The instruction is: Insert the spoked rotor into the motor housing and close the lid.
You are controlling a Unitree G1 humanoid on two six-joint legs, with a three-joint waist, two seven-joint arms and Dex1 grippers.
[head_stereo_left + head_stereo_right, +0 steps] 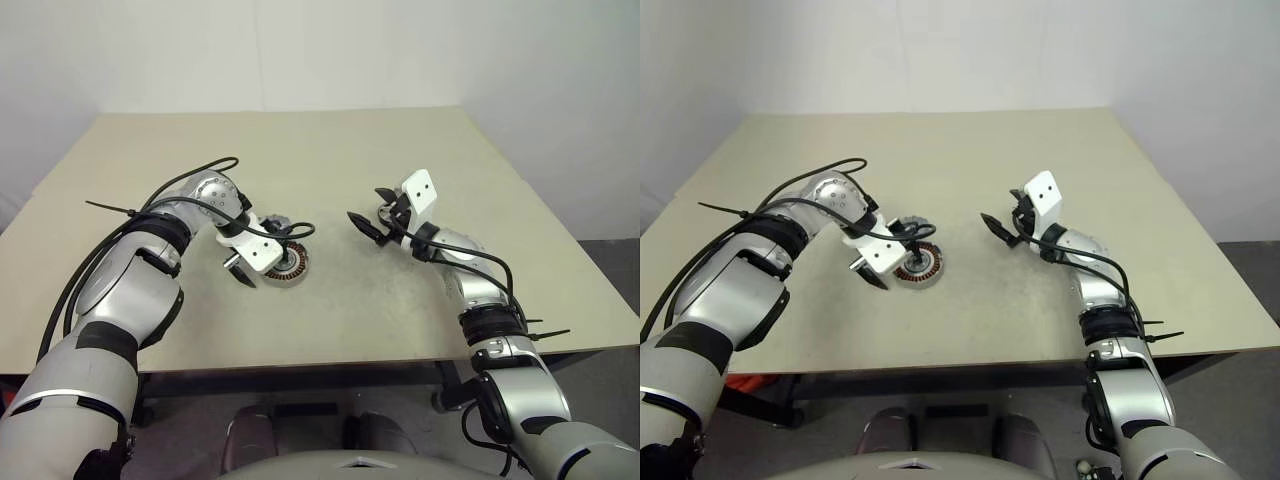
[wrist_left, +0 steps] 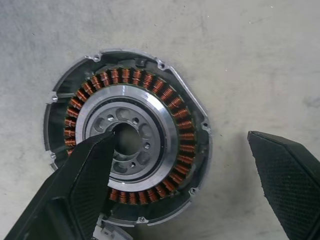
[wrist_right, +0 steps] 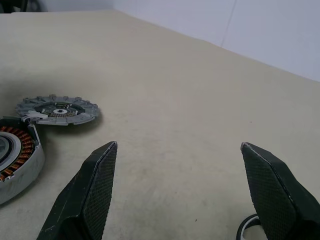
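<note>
Left gripper (image 2: 185,185) spread wide, pointing down over the motor housing (image 2: 127,137) – one fingertip above its centre, no spoked rotor seated inside the copper windings. Right gripper (image 3: 177,150) also apart, hovering well off to the side. Beige tabletop (image 1: 400,160), white walls behind. One lid (image 3: 57,109) – notched face up, lying touching the housing's far edge.

Motor housing (image 2: 127,137) lying flat on the table (image 1: 400,150), well in from the near edge, left of centre, copper windings up, with no spoked rotor seated inside. Lid (image 3: 57,109) flat just beyond, touching, notched face up.
</note>
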